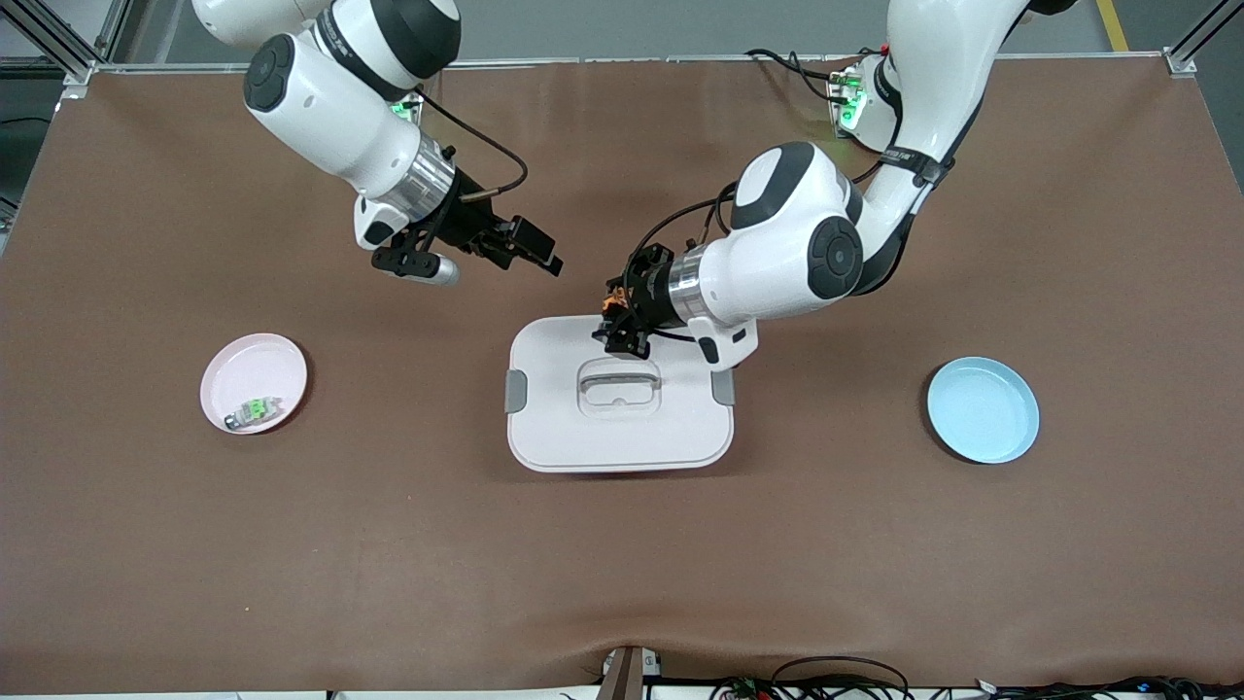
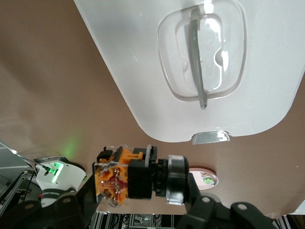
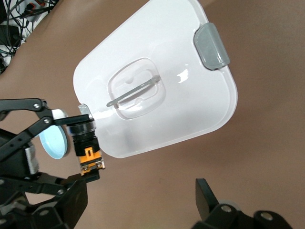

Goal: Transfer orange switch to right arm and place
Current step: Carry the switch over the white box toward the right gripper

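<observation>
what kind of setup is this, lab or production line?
Most likely a robotics lab bench: brown mat-covered table framed by aluminium extrusion, loose cables along its edge, two white arms; the left claw holds the orange switch.

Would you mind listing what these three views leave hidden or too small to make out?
- Front view: the orange-and-black push-button switch in the shut left gripper is too small for detail.
- Front view: the small green-and-clear part on the pink plate is too small to identify.
- All views: the closed white lidded box hides any contents.
- Right wrist view: the open right gripper is cut off by the frame edge.
</observation>
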